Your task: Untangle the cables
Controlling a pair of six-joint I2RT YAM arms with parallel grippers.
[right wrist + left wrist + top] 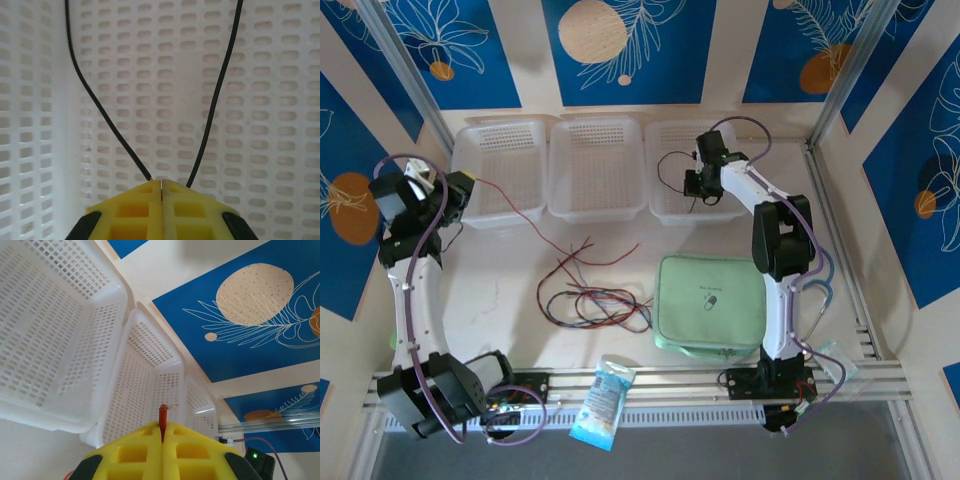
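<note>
Cables (595, 300): the main tangle of red, black and blue-grey strands lies mid-table, toward the near edge and just left of the green pouch (710, 305). Two strands stand apart from it.

Left gripper (163, 429), beside the outer wall of the left basket (500, 135), is clenched on the tip of the red cable (525, 222). That strand runs diagonally from the gripper across the tangle's far tips to its own loose end.

Right gripper (161, 184), inside the right basket (670, 216) at the table's far edge, is clenched on the black cable (216, 100). Two runs leave the closed fingers, so the grasp appears to be mid-length.

Assessment: the black strand looks free of the pile and ready to deposit. The red one is nearly free too.

Recommendation:
- Lower the black loop fully below the rim before letting go, so neither run drapes over the wall.
- Draw the red strand slowly along its own line, away from the pile.
- Halt if the tangle drags with it.
- The hold on the red tip is shallow, so slippage is a risk.
</note>
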